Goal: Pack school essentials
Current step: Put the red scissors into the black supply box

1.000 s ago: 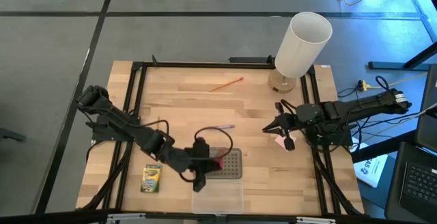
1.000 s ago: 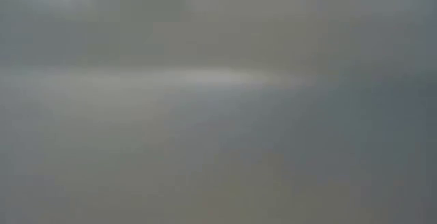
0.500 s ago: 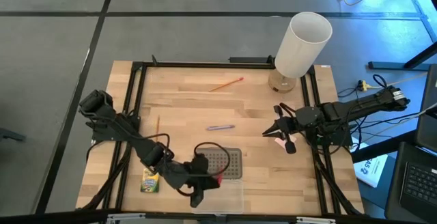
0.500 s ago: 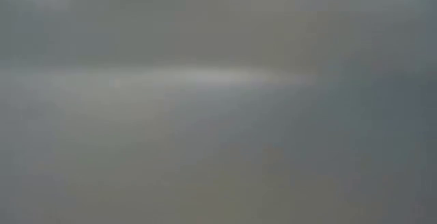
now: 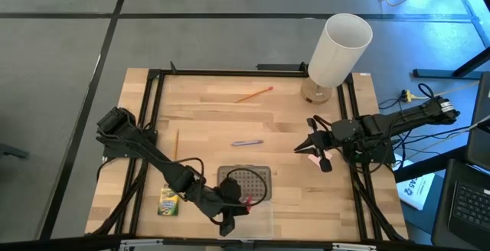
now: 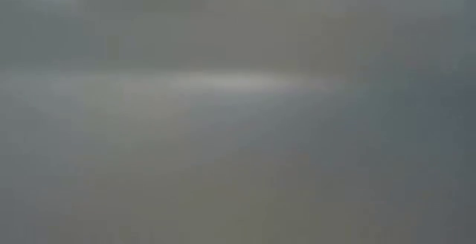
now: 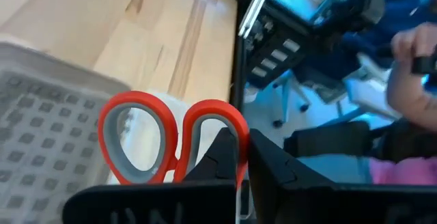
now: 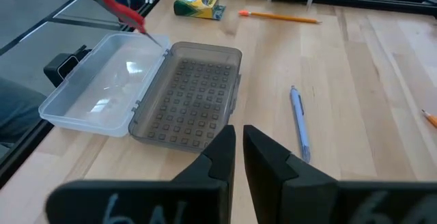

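The left gripper [image 5: 230, 214] is closed tight on the red-handled scissors [image 7: 167, 142], low in the middle of the high view, over the clear box [image 8: 102, 87]. It should go down slowly and let go only inside the box. The right gripper [image 5: 306, 148], at the right, is closed and holds nothing I can see.

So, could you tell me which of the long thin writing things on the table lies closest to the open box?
The bluish-purple pen, lying just beyond the grey dotted lid. The two orange pencils lie farther off: one near the tall white cylinder, one toward the left arm's side.

Low view: wholly blurred grey.
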Robot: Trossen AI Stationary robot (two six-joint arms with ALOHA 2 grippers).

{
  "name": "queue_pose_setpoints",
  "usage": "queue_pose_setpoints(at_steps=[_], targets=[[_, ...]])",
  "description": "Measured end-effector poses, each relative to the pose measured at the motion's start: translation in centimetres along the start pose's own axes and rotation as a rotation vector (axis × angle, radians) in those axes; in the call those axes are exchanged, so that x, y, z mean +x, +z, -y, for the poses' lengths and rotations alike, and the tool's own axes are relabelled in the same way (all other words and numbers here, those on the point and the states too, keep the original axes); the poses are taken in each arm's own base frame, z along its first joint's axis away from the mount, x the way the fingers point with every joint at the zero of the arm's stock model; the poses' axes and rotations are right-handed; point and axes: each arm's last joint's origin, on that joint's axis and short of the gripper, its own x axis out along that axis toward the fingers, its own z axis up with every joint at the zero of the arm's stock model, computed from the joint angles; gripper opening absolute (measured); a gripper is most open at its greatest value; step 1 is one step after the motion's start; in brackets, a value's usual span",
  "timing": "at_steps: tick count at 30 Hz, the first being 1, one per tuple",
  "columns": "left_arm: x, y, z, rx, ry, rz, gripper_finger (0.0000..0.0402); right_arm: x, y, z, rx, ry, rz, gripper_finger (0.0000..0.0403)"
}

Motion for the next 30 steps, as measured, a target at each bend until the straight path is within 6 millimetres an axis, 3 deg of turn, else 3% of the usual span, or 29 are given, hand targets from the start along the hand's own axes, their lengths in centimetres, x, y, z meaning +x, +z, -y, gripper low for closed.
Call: queue_pose_setpoints(at_steps=[17,23,30], targets=[[0.4,0.6,-2.1,0.133,0.128,-0.040,0.0002,0.0,0.0,0.0,-0.003,0.000,-0.001,0.0035],[0.1,-0.3,-1.4,0.261,0.042,-0.138,0.0002,0.0,0.0,0.0,-0.003,0.000,-0.001,0.0035],[0.3,-1.3,-1.6,0.307,0.073,-0.196,0.0002,0.0,0.0,0.0,-0.002,0.000,-0.001,0.0035]])
